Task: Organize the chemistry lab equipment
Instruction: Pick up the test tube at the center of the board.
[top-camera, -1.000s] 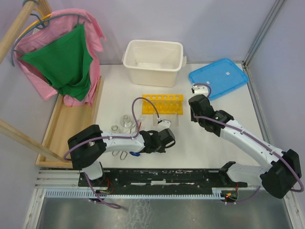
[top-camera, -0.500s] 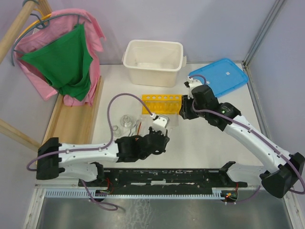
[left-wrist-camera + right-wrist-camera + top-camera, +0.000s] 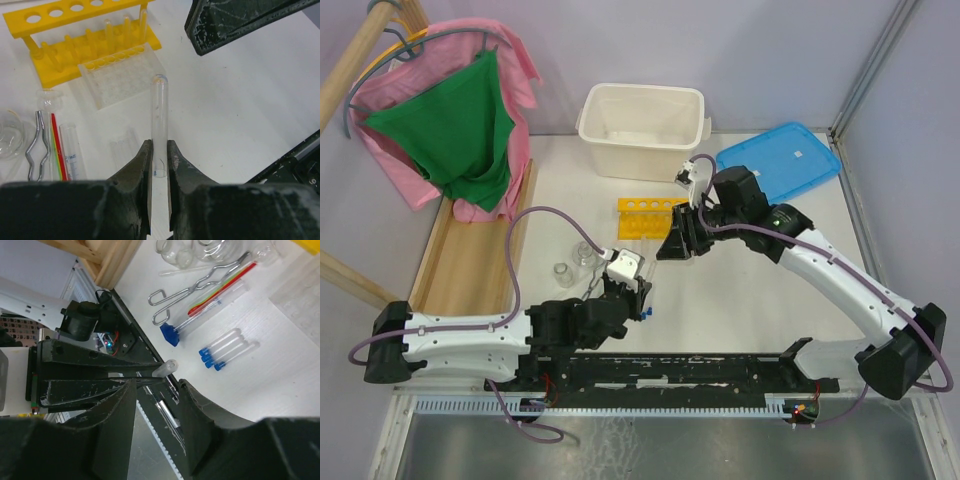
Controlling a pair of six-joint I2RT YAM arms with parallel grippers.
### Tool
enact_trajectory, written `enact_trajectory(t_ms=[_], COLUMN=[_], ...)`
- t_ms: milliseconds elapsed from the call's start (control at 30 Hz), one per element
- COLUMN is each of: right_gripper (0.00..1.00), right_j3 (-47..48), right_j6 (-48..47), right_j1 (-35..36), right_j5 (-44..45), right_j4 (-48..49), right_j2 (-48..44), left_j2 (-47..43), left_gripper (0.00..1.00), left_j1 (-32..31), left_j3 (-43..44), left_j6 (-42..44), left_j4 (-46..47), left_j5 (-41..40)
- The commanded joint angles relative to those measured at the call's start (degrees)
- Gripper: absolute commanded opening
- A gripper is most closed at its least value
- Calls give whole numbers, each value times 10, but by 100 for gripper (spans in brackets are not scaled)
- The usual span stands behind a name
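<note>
My left gripper (image 3: 159, 145) is shut on a clear uncapped tube (image 3: 160, 115) and holds it above the table; in the top view this gripper (image 3: 638, 290) is near the front middle. My right gripper (image 3: 157, 385) is open, its jaws apart just short of that tube's rounded tip (image 3: 165, 368); in the top view it (image 3: 676, 245) hangs in front of the yellow rack (image 3: 655, 218). Blue-capped tubes (image 3: 225, 350), metal tongs (image 3: 195, 290), a red rod (image 3: 225, 284) and glass flasks (image 3: 582, 258) lie on the table.
A clear plastic rack (image 3: 122, 75) lies before the yellow rack (image 3: 75, 45). The white tub (image 3: 642, 130) stands at the back, the blue lid (image 3: 778, 160) at the back right. A wooden tray (image 3: 470, 250) and hanging clothes (image 3: 450, 120) are on the left.
My left arm has raised the clear tube. My right gripper has moved left from the rack's right end to just beyond the tube's tip.
</note>
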Motion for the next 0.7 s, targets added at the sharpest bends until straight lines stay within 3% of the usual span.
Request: enact_trajectory(t_ms=[0,667], right_gripper=[47,41], right_j3=[1,-9], right_j6=[17,14], right_j1=[2,8], right_j5=[-66,-74], right_j4=[48,70], right_j2=[9,46], left_j2=[-10,-18], left_gripper=[3,3], left_j1=[-6,-19], left_j3=[5,8], left_j6=[34,46], left_j4=[44,63], left_j5=[-37,-48])
